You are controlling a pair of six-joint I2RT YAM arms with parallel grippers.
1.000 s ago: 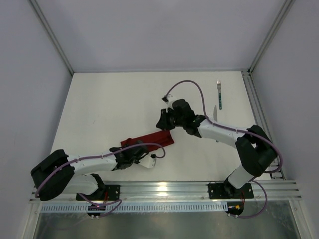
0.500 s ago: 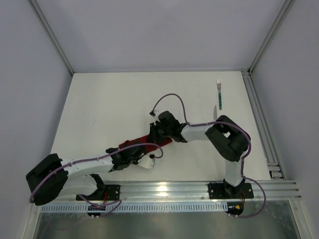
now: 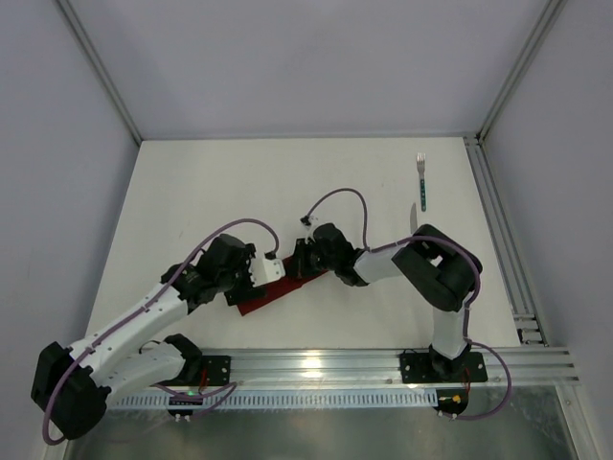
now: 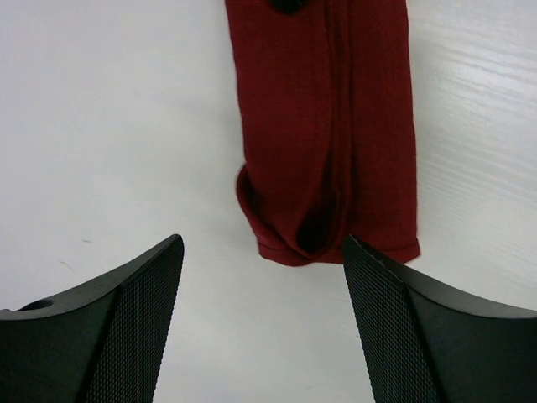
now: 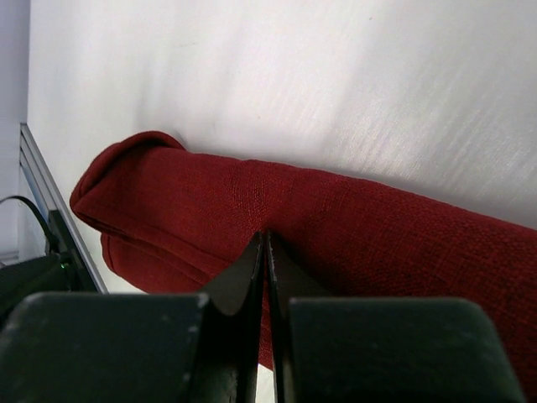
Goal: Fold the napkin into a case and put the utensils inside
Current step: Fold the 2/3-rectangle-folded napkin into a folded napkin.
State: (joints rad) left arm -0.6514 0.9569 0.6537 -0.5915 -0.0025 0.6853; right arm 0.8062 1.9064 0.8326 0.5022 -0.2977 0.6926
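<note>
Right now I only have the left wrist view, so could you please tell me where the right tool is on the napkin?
Observer: The right tool is shut, tips against the napkin toward the end opposite the one you see.
Operator: Thank you; what is left to pack?
Observer: The fork lies bare on the table, far right.
Operator: Anything else?
Observer: The knife lies just nearer the arms than the fork, partly hidden by the right arm.
</note>
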